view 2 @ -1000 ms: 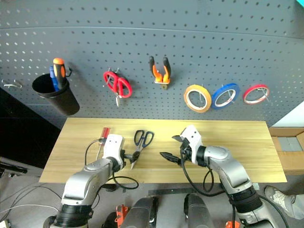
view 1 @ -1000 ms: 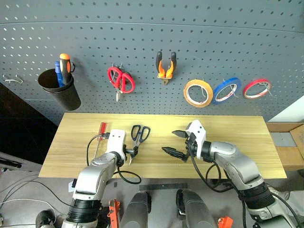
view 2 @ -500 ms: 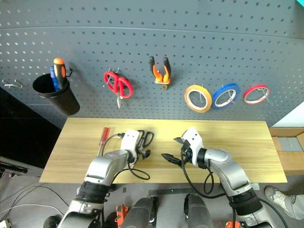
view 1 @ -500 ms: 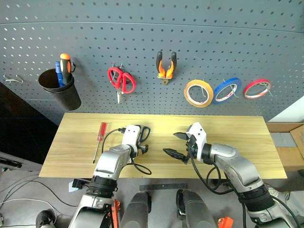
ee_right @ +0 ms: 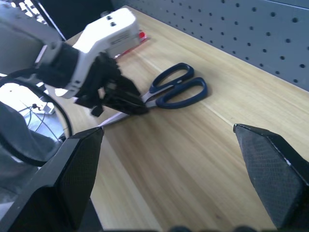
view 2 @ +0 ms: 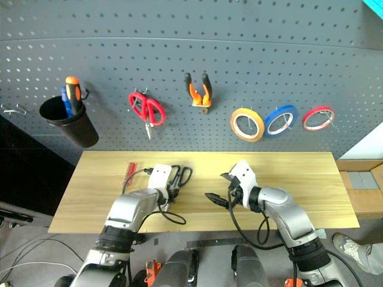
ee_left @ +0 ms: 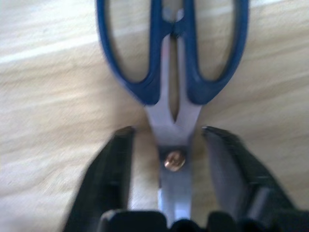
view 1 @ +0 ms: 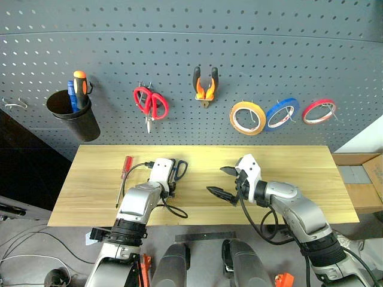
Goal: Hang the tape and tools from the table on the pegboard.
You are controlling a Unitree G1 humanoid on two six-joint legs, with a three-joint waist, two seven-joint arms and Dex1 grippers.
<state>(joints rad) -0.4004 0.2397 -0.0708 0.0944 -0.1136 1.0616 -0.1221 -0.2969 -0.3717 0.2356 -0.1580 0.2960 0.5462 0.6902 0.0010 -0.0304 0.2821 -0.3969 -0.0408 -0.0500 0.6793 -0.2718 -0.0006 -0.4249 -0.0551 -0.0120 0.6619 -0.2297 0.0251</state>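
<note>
Left pincer (ee_left: 166,145) straddles the scissors (ee_left: 173,72) at the pivot, fingers not yet touching the blades. Scissors lie flat on the tabletop (view 1: 287,161). Close squarely on the pivot, then lift. Right pincer (view 1: 223,181) is released.

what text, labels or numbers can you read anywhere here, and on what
None can be read.
The scissors, tape, pliers and pegboard show no lettering.
The left gripper housing bears no readable mark.
</note>
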